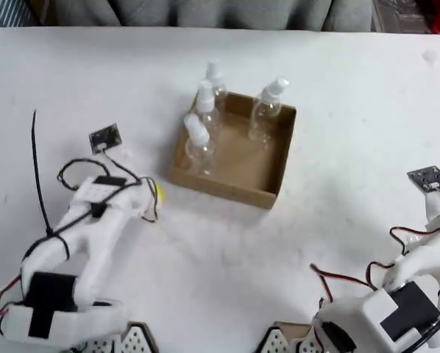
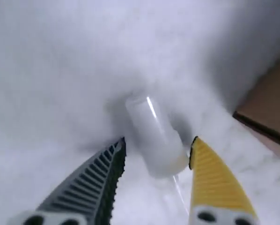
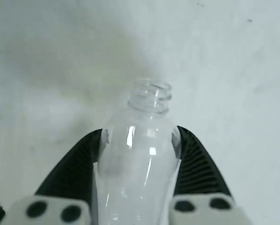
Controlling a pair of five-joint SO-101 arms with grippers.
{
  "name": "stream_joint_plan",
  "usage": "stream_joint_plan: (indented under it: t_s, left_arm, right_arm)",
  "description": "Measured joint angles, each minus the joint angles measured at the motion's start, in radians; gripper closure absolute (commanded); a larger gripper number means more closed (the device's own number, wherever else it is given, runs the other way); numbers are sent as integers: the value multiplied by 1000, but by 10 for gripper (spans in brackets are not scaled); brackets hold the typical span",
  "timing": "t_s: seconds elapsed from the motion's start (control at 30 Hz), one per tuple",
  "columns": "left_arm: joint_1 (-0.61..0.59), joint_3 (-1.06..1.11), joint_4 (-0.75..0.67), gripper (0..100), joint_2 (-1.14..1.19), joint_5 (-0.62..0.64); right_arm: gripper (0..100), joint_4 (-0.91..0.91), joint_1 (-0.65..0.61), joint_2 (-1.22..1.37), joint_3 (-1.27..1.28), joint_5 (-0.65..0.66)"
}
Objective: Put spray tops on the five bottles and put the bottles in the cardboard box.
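The cardboard box (image 1: 268, 193) stands mid-table with several clear bottles upright inside, each with a white spray top: three along its left side (image 1: 196, 138) and one at the back right (image 1: 267, 109). My left gripper (image 2: 158, 143), with one grey and one yellow finger, is open around a white spray top (image 2: 154, 136) lying on the table, its thin tube trailing toward the camera. In the high view this gripper (image 1: 156, 194) sits just left of the box. My right gripper (image 3: 140, 133) is shut on an open-necked clear bottle (image 3: 140, 164) above the table.
A corner of the box (image 2: 271, 108) lies close to the left gripper. Small black boards with wires are mounted on the two arms at the left (image 1: 105, 137) and far right (image 1: 429, 178). A black cable (image 1: 37, 169) runs up from the left arm.
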Motion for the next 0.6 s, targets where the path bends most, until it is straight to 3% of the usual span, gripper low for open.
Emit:
stream_joint_plan:
  t_s: [0.17, 0.23, 0.33, 0.5, 0.6]
  left_arm:
    - [-3, -38, 0, 993, 43, 2]
    - [-3, -43, 0, 951, 43, 2]
    - [0, -43, -25, 984, 43, 2]
    - [-2, -43, -35, 980, 44, -3]
    - [-5, -43, -17, 980, 40, -71]
  right_arm:
    - [984, 0, -2, 0, 0, 0]
    - [984, 0, -2, 0, 0, 0]
    - [984, 29, -2, -9, 0, 0]
    - [984, 221, -9, -114, -43, 0]
    - [984, 305, -34, -198, -44, 0]
